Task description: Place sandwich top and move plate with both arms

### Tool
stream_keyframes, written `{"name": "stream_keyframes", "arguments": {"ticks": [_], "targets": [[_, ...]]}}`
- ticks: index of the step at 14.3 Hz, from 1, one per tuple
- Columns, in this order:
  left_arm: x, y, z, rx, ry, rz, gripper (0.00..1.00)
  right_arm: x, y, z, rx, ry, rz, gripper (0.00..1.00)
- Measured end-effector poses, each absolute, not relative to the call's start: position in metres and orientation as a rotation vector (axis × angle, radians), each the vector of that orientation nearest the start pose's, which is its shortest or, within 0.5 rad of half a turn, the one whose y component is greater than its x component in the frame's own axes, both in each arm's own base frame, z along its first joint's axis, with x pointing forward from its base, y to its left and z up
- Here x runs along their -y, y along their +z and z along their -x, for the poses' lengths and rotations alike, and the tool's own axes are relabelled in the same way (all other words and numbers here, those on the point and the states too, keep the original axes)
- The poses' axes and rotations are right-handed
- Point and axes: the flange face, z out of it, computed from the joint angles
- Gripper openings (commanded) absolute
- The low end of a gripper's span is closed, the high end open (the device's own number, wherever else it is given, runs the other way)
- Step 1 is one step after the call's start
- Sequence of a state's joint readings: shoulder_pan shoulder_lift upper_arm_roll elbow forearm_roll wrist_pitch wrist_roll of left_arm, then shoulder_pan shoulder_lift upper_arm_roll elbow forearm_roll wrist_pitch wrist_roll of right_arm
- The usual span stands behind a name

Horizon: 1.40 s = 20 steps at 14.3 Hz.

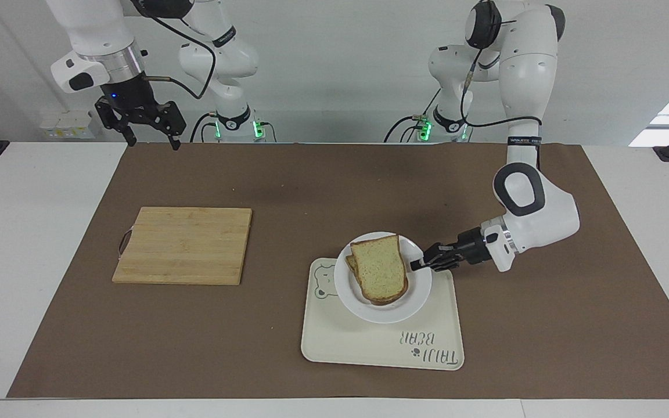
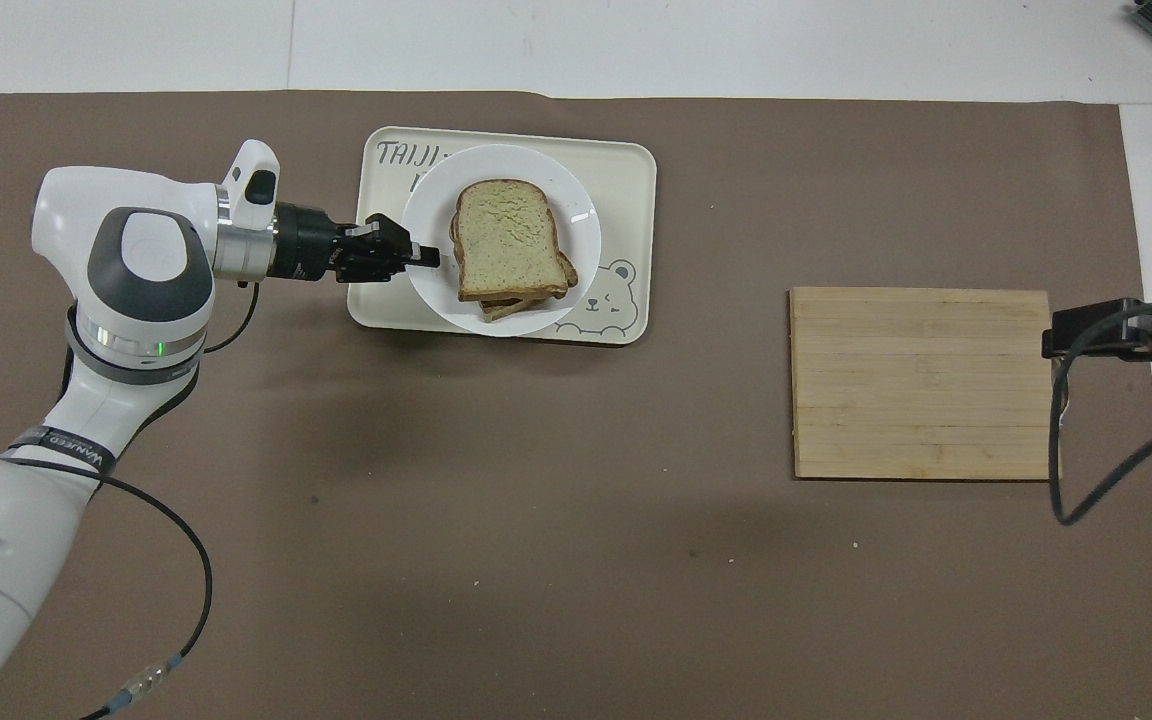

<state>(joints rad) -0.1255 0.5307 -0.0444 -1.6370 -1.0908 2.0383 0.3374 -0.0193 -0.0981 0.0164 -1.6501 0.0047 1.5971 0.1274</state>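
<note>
White and glossy, the round plate is gripped at its rim by the left claw, whose fingers are closed on the edge toward the left arm's end of the surface. The plate is over the cream tray with the bear drawing, covering part of the bear at one corner; whether it rests on the tray or hangs just above it cannot be told. On the plate lies a stack of bread, and the sandwich top, a pale greenish-tan slice with a brown crust, sits uppermost, with the edges of lower slices showing from under it on the side nearer to the robots. The left arm reaches low over the brown mat, its wrist level with the plate. The right claw hangs high in the air, near the mat's side edge at the right arm's end, its fingers spread apart and holding nothing; the right arm waits there. A bamboo cutting board lies flat on the mat, well apart from the tray, toward the right arm's end of the surface.
</note>
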Motion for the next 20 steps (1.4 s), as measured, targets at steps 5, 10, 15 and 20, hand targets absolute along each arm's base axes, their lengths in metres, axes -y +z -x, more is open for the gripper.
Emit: {"name": "stream_keyframes", "arguments": {"ticks": [5, 10, 15, 20], "targets": [[0.162, 0.295, -0.685, -0.112, -0.045, -2.21, 0.0, 0.001, 0.639, -0.522, -0.115, -0.008, 3.129, 1.0], [0.175, 0.29, -0.689, -0.084, 0.021, -2.289, 0.0, 0.007, 0.643, -0.522, -0.067, -0.017, 3.144, 1.0], [0.173, 0.291, -0.692, -0.086, 0.063, -2.32, 1.0, 0.006, 0.642, -0.522, -0.065, -0.016, 3.144, 1.0], [0.151, 0.321, -0.698, -0.126, 0.107, -2.368, 1.0, 0.006, 0.642, -0.522, -0.065, -0.016, 3.144, 1.0]]}}
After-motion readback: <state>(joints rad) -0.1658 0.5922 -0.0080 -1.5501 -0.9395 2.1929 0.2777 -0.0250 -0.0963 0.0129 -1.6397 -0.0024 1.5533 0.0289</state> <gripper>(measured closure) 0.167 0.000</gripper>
